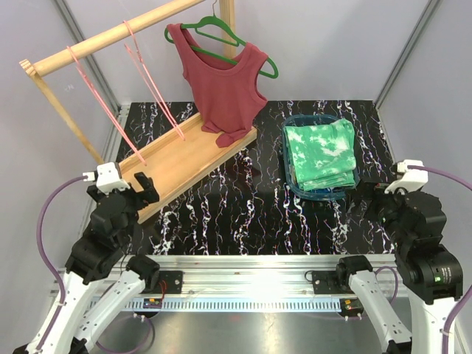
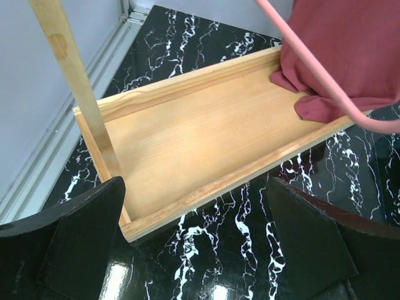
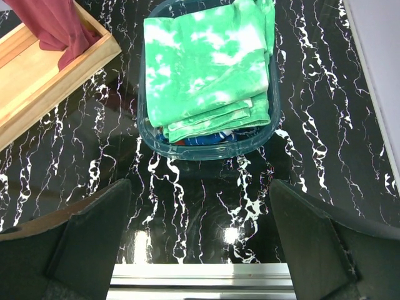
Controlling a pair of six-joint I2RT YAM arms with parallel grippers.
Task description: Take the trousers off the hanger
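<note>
You see the trousers (image 3: 200,69) stacked in the bin (image 3: 206,152), leaving the pink hangers (image 1: 103,103) bare. Left fingers (image 2: 81,244) and right fingers (image 3: 81,244) stand apart, empty, since the job looks done.

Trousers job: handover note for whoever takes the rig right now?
Left gripper: open, empty, raised by the wooden tray.
Right gripper: open, empty, just short of the bin.
Green tie-dye trousers lie folded in the bin, on top of the blue pair.
Done: both pink hangers on the rail are bare.
Left: seemingly nothing. The red tank top hangs on its green hanger; leave it.
</note>
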